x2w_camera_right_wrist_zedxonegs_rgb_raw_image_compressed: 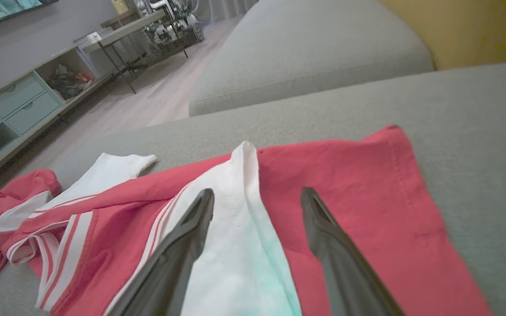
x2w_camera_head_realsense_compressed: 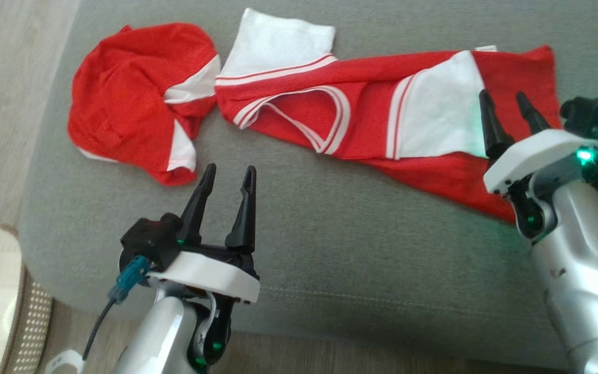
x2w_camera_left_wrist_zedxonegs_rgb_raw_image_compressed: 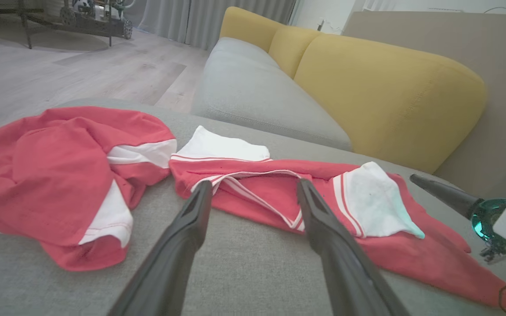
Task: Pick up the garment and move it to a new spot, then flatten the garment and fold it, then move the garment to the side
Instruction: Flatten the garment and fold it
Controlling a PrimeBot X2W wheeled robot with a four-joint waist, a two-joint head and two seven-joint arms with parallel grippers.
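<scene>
On the grey cushion lies the red and white garment, stretched out long. A bunched red heap touches its left end; I cannot tell if they are one piece or two. Both grippers gape wide and hold nothing. The left gripper is over bare cushion, and the right gripper is over the garment's right end. Behind are two yellow back cushions.

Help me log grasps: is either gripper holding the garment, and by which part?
Nothing is held: left gripper open over the cushion, right gripper open over the garment.
</scene>
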